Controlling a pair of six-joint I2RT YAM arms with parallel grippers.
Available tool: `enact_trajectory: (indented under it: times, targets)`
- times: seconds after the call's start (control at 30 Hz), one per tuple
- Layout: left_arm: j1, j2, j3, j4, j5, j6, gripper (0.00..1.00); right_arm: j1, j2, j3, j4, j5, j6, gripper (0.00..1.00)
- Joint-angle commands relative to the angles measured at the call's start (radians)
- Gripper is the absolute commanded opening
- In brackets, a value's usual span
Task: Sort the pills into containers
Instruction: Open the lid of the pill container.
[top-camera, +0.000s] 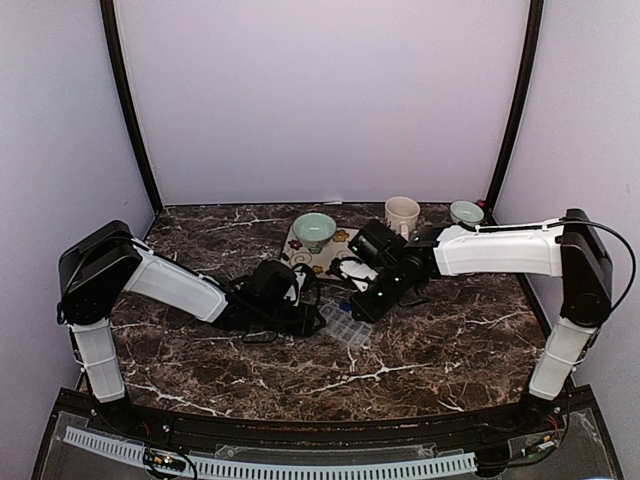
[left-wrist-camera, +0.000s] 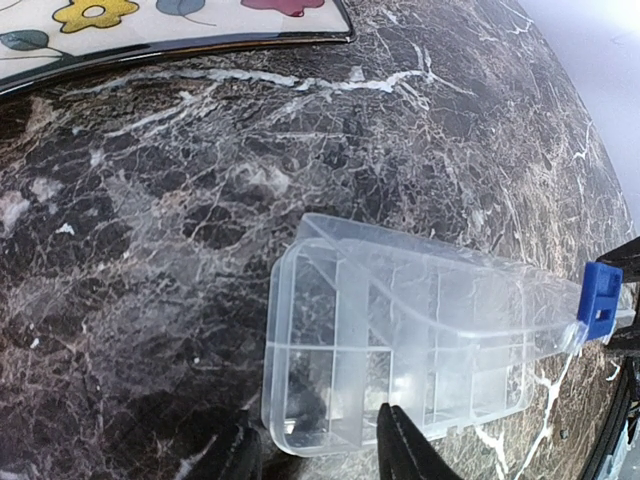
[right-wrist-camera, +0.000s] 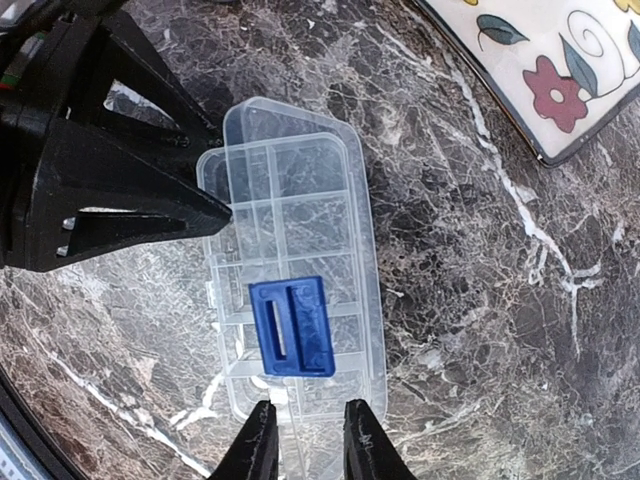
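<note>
Clear pill box (right-wrist-camera: 300, 220) end pinched in right claw (right-wrist-camera: 308, 440); left claw (right-wrist-camera: 222, 172) opposite.

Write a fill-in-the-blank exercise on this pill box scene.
1. The clasp on the clear pill box is ___.
2. The green bowl stands on a tray patterned with ___.
3. The hand pinching the pill box just beside the clasp is the ___ one.
Missing words: blue; flowers; right.
</note>
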Motion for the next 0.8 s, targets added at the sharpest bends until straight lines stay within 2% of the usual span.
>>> enact_trajectory:
  times: [0.0,0.77]
  targets:
    - [-0.008,0.011,0.013,-0.040,-0.008,-0.004,0.42,-0.022,-0.008,-0.023,0.018,0.024,-0.001,0.23]
    - [-0.010,0.030,0.019,-0.060,-0.021,0.006,0.42,-0.105,0.058,-0.019,0.053,0.046,-0.002,0.23]
